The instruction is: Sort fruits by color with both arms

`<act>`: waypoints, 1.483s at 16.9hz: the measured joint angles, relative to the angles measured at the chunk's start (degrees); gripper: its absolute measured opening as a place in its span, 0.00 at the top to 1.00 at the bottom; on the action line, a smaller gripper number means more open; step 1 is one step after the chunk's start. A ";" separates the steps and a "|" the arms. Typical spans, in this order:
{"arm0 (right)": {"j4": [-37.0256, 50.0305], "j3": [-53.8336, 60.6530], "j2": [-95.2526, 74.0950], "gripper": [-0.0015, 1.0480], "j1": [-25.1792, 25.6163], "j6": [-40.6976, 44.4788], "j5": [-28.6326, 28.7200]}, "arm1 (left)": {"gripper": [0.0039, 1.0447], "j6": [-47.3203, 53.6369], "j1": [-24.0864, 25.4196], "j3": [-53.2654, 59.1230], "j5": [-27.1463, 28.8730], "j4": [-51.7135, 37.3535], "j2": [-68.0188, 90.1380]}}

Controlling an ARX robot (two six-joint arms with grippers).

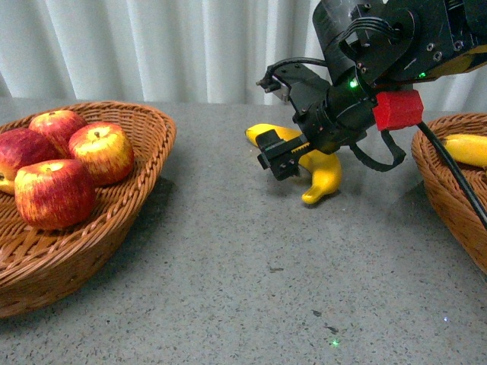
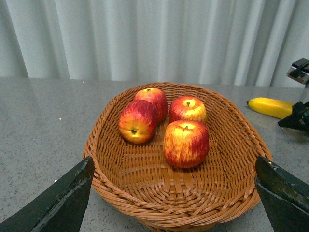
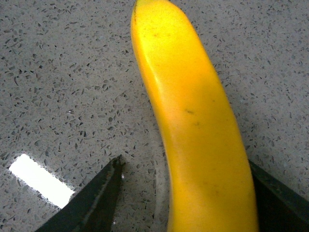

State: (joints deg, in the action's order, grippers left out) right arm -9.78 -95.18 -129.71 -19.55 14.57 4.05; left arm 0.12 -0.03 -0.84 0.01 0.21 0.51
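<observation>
Apples, four of them, red streaked with yellow, lie close together in the wicker basket (image 1: 114, 220) at the near left of the grey speckled bench (image 1: 251, 289): the nearest apple (image 1: 55, 193) sits in front, a second apple (image 1: 102, 152) just right of and behind it, and two more (image 1: 23, 150) (image 1: 57, 124) further back against the left edge of the front view. The left wrist view looks down on this basket, with the left gripper (image 2: 174, 203) above its near rim, fingers (image 2: 60, 200) spread wide and holding nothing. Further back, toward the middle right, a banana (image 1: 323, 173) lies on the bench, one end curving nearer. The right gripper (image 1: 293, 125) comes down over it from the upper right, a green light showing on the arm; in the right wrist view its fingers (image 3: 94, 203) stand apart on either side of the banana, not closed on it. A red block (image 1: 397, 110) sits on the wrist. At the right edge, a second wicker basket (image 1: 449, 198) holds another banana (image 1: 466, 149). White curtains hang beyond the bench. No writing or labels can be read.
</observation>
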 joint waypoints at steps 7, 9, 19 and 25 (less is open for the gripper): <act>4.09 0.31 1.16 0.67 1.07 -4.37 4.61 | 0.06 0.00 0.00 0.00 0.00 0.00 0.00; 7.78 3.17 6.91 0.67 4.33 -9.25 9.09 | 0.06 0.00 0.00 0.00 0.02 -0.02 0.00; 16.63 38.14 37.68 0.68 36.76 8.94 22.95 | 0.06 0.00 0.00 0.00 0.00 -0.02 0.00; 15.45 44.54 39.85 0.67 37.88 13.64 24.37 | 0.06 0.00 0.00 0.00 0.00 -0.02 0.00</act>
State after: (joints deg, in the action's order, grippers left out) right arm 5.67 -50.63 -89.86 18.33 28.21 28.42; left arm 0.12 -0.03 -0.84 0.01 0.19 0.51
